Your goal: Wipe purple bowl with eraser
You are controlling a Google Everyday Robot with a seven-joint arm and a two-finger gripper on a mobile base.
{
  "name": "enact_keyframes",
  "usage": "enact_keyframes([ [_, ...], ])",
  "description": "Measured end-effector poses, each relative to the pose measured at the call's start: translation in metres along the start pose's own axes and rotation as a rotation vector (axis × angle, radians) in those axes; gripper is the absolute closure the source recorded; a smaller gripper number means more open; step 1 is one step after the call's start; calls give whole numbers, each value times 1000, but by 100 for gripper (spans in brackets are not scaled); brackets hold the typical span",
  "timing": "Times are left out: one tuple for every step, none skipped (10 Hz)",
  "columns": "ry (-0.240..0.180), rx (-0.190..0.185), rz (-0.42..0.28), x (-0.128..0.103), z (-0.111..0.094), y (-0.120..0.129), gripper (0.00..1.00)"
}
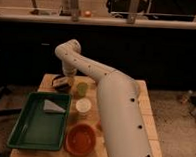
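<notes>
Risk item: end effector, grip state not discernible, down at purple bowl near bench far-left corner; press hard and you push it off the edge.

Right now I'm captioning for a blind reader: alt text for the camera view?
The gripper hangs over the purple bowl at the far left corner of the table. Nearer are a green cup, an orange bowl and a green tray holding a grey wedge.
</notes>
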Motion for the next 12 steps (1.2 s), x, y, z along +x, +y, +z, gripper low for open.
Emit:
enact_keyframes([
  [-4, -2, -10, -6, 1, -1, 100],
  [-1, -7, -16, -11, 4, -6, 100],
  [6, -12, -13, -8, 8, -13, 100],
  [15, -15, -5, -4, 11, -20, 100],
  [28, -24, 10, 2, 15, -24, 100],
  [40, -33, 37, 15, 19, -26, 100],
  [61, -39, 59, 32, 21, -27, 100],
  [68, -40, 68, 38, 22, -28, 100],
  [73, -44, 78, 41, 22, -27, 100],
  [72, -43, 84, 43, 22, -26, 100],
  [74, -47, 88, 47, 21, -22, 100],
  [58, -42, 86, 47, 18, -19, 100],
])
